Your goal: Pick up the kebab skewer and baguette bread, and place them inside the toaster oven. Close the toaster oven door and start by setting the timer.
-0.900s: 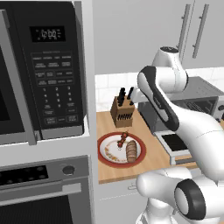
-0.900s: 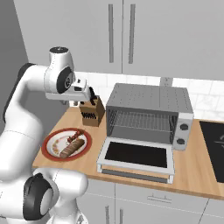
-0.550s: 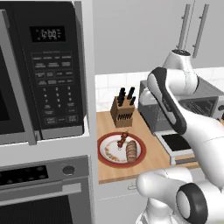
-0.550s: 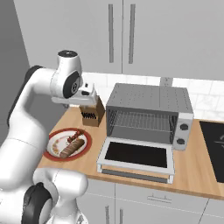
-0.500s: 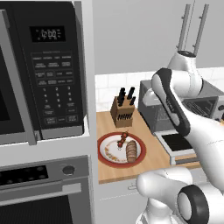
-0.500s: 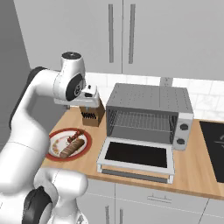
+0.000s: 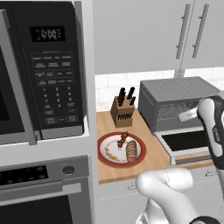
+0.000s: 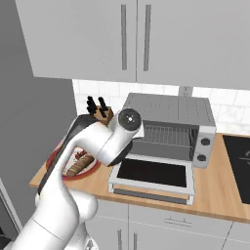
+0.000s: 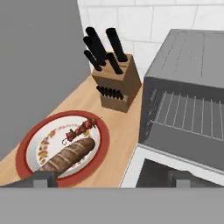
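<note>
Pincer (image 9: 111, 178) open, holding nothing, above the table (image 9: 118, 131). Kebab skewer (image 9: 80, 130) and baguette bread (image 9: 68, 155) lie together on the red-rimmed plate (image 9: 103, 131), left of toaster oven (image 9: 188, 87); toaster oven door (image 8: 152, 174) down.

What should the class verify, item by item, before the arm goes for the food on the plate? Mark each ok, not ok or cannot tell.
1. Oven door down, flat: ok.
2. Rack inside the oven bare: ok.
3. Skewer and bread both on the plate, side by side: ok.
4. Tool open and holding nothing: ok.
5. Knife block apart from the plate, behind it: ok.
6. Whether skewer and bread touch: cannot tell.
</note>
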